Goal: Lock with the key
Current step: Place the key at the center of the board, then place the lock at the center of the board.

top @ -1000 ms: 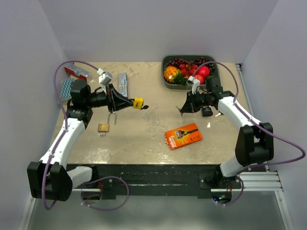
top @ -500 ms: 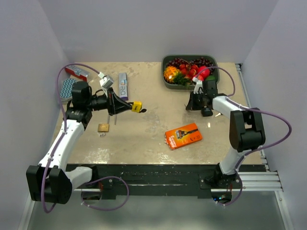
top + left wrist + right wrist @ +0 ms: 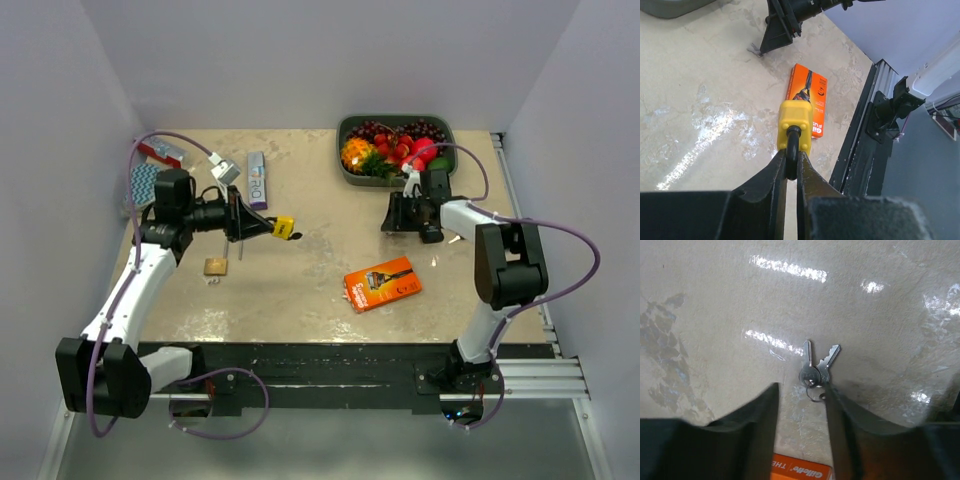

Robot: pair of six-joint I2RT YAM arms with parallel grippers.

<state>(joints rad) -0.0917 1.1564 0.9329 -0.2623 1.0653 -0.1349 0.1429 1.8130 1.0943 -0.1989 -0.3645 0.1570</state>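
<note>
Yellow padlock (image 3: 796, 124) pinched by the left gripper (image 3: 791, 161); keys (image 3: 816, 365) lie on the counter (image 3: 320, 255).
The left gripper is pressed on the black shackle and holds the padlock in the air above the counter. The right gripper (image 3: 800, 387) is spread, low over the two silver keys on their ring; one finger is just beside the ring. An orange box (image 3: 382, 284) lies near.

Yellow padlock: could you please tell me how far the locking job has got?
Done: the left pincer is clamped on the black shackle of the yellow padlock, holding it above the table. In hand: the right pincer stands open over the keys, which lie flat on the table, not gripped. Left: grasp a key, bring it to the padlock, insert and turn it.
</note>
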